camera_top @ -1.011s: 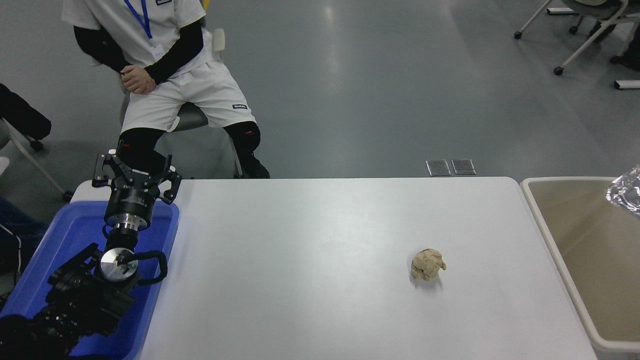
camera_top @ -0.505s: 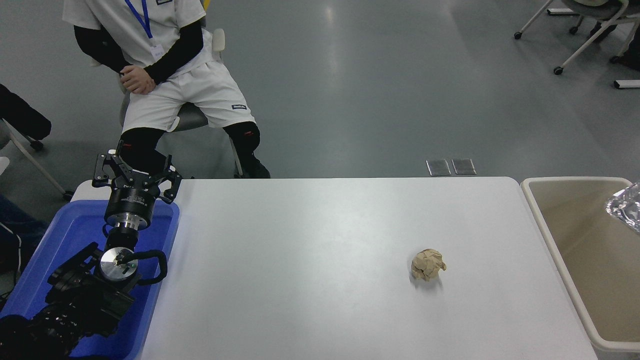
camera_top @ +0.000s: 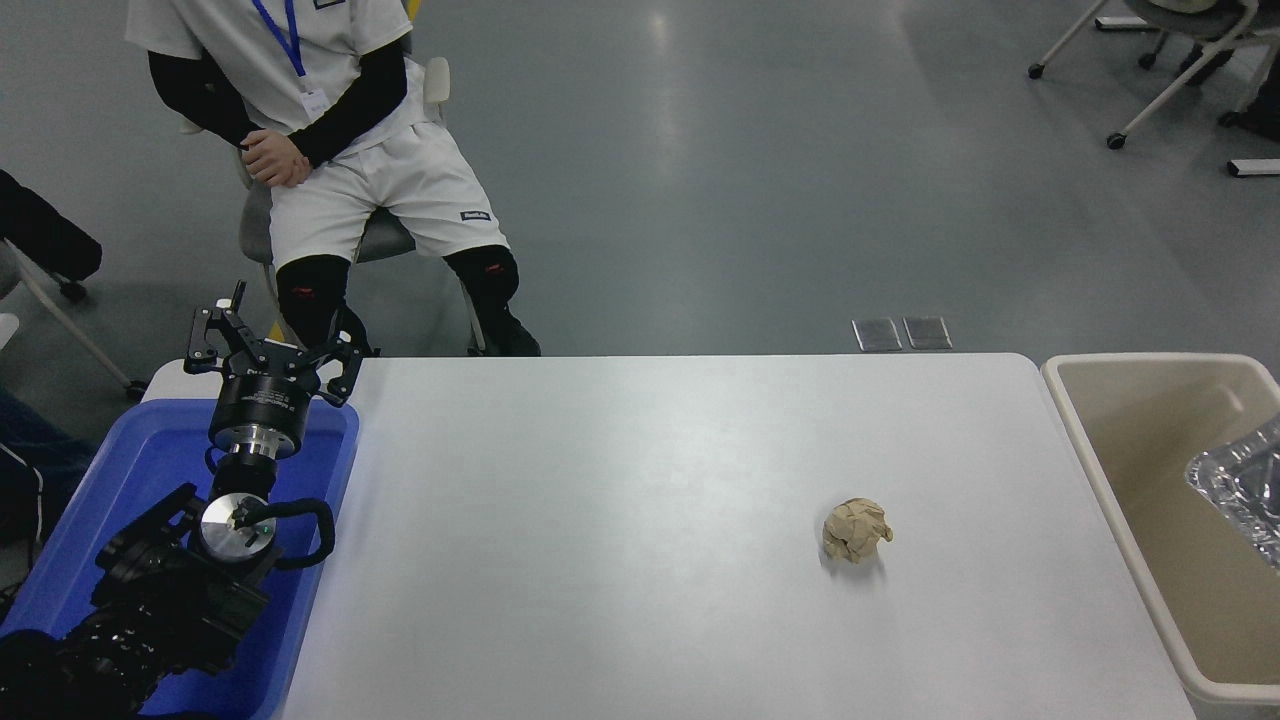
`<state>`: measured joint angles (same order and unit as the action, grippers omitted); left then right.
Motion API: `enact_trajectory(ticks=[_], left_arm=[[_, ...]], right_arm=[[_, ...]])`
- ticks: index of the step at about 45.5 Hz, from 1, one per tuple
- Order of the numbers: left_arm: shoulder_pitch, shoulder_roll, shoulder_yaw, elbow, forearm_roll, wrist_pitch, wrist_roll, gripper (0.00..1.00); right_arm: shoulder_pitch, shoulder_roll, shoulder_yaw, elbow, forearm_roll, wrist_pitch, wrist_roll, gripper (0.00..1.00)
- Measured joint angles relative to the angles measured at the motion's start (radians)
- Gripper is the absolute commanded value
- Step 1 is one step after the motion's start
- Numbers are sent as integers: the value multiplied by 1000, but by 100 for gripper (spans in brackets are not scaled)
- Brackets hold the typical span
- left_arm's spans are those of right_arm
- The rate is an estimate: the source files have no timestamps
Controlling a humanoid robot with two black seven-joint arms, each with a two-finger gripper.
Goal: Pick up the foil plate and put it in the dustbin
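The shiny silver foil plate (camera_top: 1240,488) hangs over the beige dustbin (camera_top: 1090,470), held by my right gripper, at the right edge of the picture, partly cut off by the frame. The dustbin stands against the right end of the white table (camera_top: 650,520). My left gripper (camera_top: 270,345) is open and parked over the far end of the blue tub at the lower left. My right arm and its gripper are out of view.
A blue rectangular tub (camera_top: 130,480) sits at the table's left end under my left arm. A small crumpled brown paper ball (camera_top: 856,529) lies on the table right of centre. A person (camera_top: 330,170) sits on a chair beyond the table's far left.
The foil plate has been lowered from near the dustbin's far right rim down and forward over the bin. The seated person has shifted a leg. My left arm has not moved.
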<state>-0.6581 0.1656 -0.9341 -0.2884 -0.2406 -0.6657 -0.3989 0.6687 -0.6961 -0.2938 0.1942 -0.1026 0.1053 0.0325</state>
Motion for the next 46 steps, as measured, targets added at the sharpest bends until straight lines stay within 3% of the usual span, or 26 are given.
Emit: enact_trajectory(ticks=[15, 46], left_arm=[[0, 0, 0, 0, 0, 0, 0, 99], [0, 0, 0, 0, 0, 0, 0, 99]], right_arm=[[-41, 102, -7, -21, -5, -184, 0, 0], [-55, 135, -13, -27, -10, -318, 0, 0]])
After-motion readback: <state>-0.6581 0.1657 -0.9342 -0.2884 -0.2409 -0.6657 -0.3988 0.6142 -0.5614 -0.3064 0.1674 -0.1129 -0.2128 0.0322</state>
